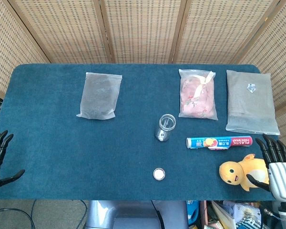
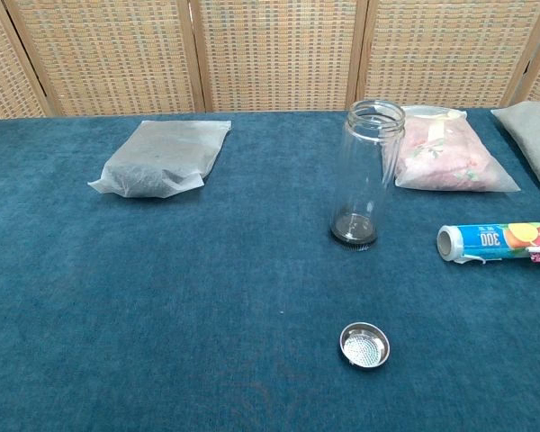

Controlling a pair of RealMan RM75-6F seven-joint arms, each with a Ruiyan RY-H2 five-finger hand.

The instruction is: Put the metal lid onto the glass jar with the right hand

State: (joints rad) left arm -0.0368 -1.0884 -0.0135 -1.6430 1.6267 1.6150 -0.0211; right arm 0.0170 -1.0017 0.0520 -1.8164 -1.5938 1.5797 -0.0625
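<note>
A clear glass jar (image 1: 165, 127) (image 2: 365, 175) stands upright and uncovered near the middle of the blue table. The small round metal lid (image 1: 158, 174) (image 2: 364, 346) lies flat on the cloth in front of it, close to the near edge. My right hand (image 1: 275, 166) hovers at the table's right front corner, fingers spread, holding nothing, far to the right of the lid. At the left front edge my left hand (image 1: 0, 157) is also open and empty. Neither hand shows in the chest view.
A yellow plush duck (image 1: 242, 171) lies beside my right hand. A roll of plastic food wrap (image 1: 219, 142) (image 2: 499, 241) lies right of the jar. Behind are a pink bag (image 1: 198, 94), a grey bag (image 1: 250, 101) and a translucent bag (image 1: 100, 95) at the back left.
</note>
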